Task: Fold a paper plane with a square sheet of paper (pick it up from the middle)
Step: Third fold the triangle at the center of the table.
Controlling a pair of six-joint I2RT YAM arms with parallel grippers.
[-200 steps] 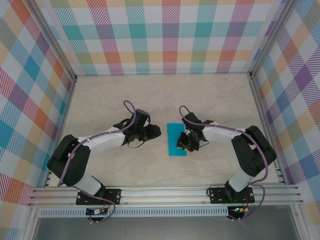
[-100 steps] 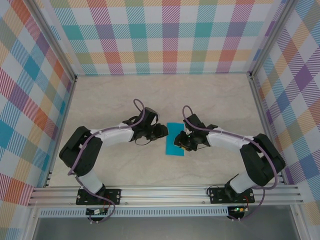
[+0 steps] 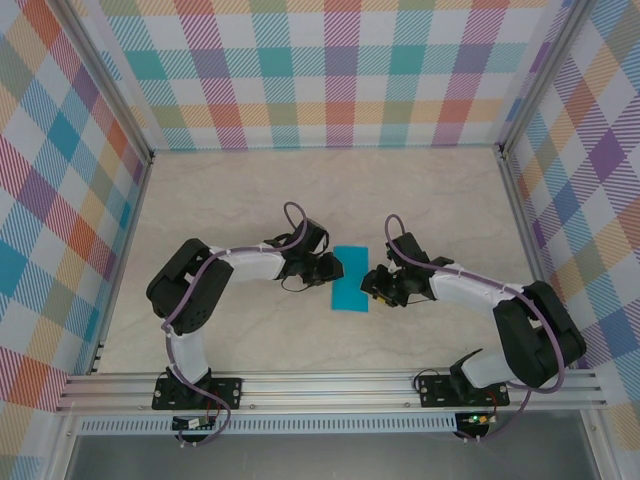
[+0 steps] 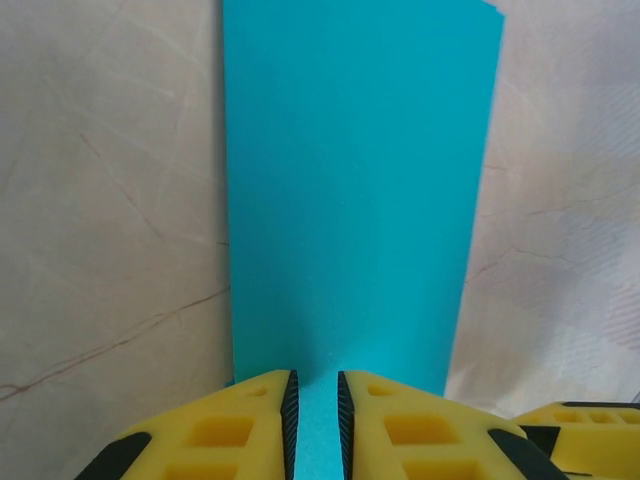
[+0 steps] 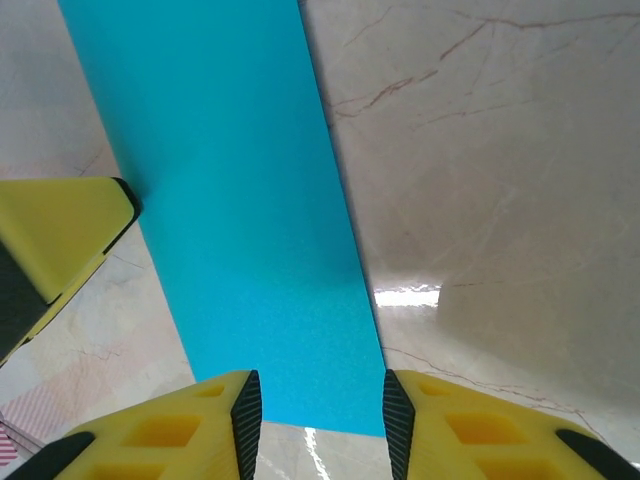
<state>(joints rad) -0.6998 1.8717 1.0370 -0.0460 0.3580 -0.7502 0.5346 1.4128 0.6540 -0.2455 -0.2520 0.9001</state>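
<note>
Sheet of paper [image 3: 350,278]: teal, folded to a narrow rectangle. It lies flat near the middle of the counter [image 3: 250,200], between my two tools, with its long edges running away from the arm bases and slightly tilted.
Left tool [image 3: 330,268]: it sits at the left long edge of the paper. In the left wrist view the left tool [image 4: 315,385] has its jaws almost together with only a thin slit between them. The teal of the paper [image 4: 355,180] shows in this slit, but I cannot tell if the pads touch it.
Right tool [image 3: 377,284]: it is at the right long edge, nearer to the bases. In the right wrist view the right tool [image 5: 322,385] has its jaws clearly apart, and the near end of the paper [image 5: 240,200] lies partly between them, not clamped.
Enclosure: checked walls [image 3: 330,70] stand at the back and at both sides, and a metal rail [image 3: 330,385] closes the near edge.
Open room: I see bare counter behind the paper up to the back wall, and also beside each arm.
</note>
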